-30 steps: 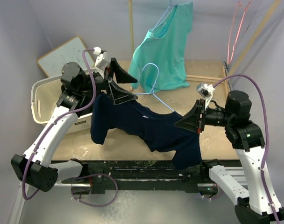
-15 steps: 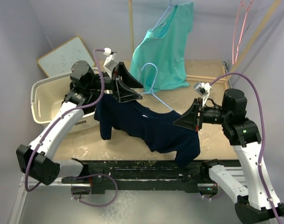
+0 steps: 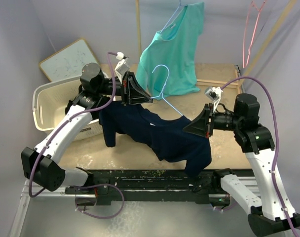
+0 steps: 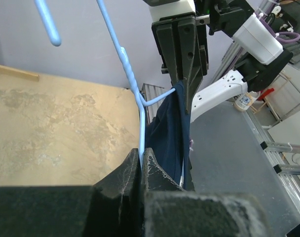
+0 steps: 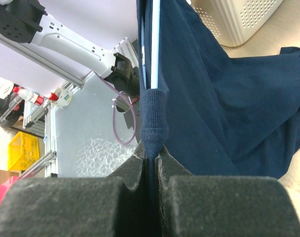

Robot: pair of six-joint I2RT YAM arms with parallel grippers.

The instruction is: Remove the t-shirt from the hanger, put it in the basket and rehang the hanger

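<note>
A navy t-shirt (image 3: 169, 136) hangs stretched between my two arms on a light blue hanger (image 3: 162, 74), whose hook rises free above the shirt. My left gripper (image 3: 151, 100) is shut on the hanger's wire just below the neck twist; the left wrist view shows the wire (image 4: 126, 59) pinched between the fingertips (image 4: 132, 165), with the t-shirt (image 4: 169, 133) beyond. My right gripper (image 3: 185, 131) is shut on a ribbed edge of the t-shirt (image 5: 229, 98). In the right wrist view, the rib runs into my right gripper (image 5: 150, 150) and the hanger wire (image 5: 156, 44) lies beside it.
A teal shirt (image 3: 177, 49) hangs on another hanger from the wooden pole (image 3: 138, 29) at the back. A white laundry basket (image 3: 44, 106) stands at the left, with a whiteboard (image 3: 66, 59) behind it. A pink hanger (image 3: 251, 29) hangs at the back right.
My left gripper moved right to the blue hanger and shut on its wire. The shirt's left sleeve shifted right with it. The right gripper kept its hold and barely moved.
</note>
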